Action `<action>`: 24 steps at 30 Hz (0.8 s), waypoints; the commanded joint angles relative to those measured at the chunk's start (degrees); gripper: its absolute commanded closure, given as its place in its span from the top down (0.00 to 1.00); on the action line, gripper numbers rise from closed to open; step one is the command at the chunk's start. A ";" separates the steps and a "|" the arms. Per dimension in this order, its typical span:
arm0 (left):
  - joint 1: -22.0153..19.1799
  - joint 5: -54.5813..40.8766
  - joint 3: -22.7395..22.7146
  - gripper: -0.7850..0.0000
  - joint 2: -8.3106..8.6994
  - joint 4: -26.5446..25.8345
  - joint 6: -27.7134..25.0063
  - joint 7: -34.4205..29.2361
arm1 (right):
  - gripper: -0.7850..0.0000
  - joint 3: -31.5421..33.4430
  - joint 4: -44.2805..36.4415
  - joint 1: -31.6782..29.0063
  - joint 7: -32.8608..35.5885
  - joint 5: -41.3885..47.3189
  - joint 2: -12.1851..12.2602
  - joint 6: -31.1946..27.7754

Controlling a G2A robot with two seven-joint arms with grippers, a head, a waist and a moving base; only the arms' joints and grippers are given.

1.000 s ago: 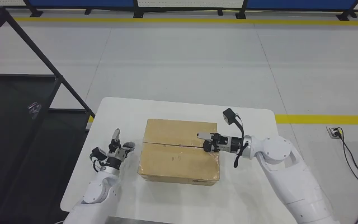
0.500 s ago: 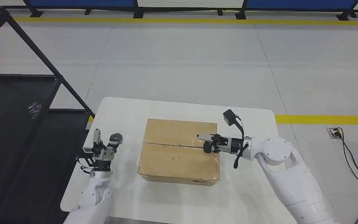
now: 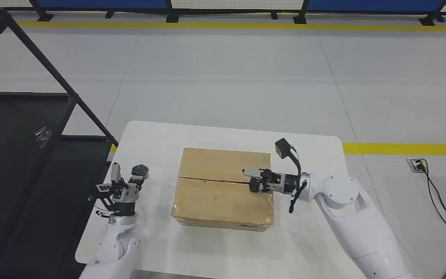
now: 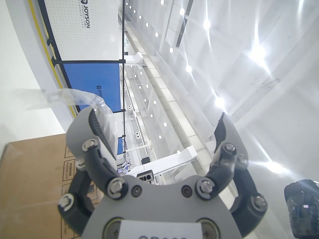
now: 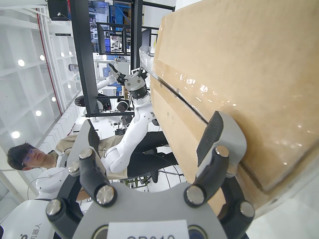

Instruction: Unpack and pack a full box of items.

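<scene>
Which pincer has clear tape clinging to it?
The left pincer, open beside the cardboard box, with a clear tape strip stuck to it. The right pincer, open at the box's seam, carries none.

I work in a large industrial hall fitted out as a robot lab. Around my white table (image 3: 150,143) spreads a pale painted floor (image 3: 230,77). A yellow line (image 3: 209,25) runs along the upper edge of the top view, with blue and white partition panels (image 3: 118,3) behind it. A black metal frame (image 3: 70,97) stands at the left and a floor socket (image 3: 417,164) sits at the right edge. My left wrist view shows a high ceiling with rows of lamps (image 4: 206,24), and my right wrist view shows black metal shelving (image 5: 25,50).
</scene>
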 commanded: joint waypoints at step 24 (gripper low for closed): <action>-0.42 0.96 -2.92 1.00 -1.14 -0.12 4.16 1.14 | 1.00 -12.82 12.28 7.49 -12.15 3.35 -5.81 -5.32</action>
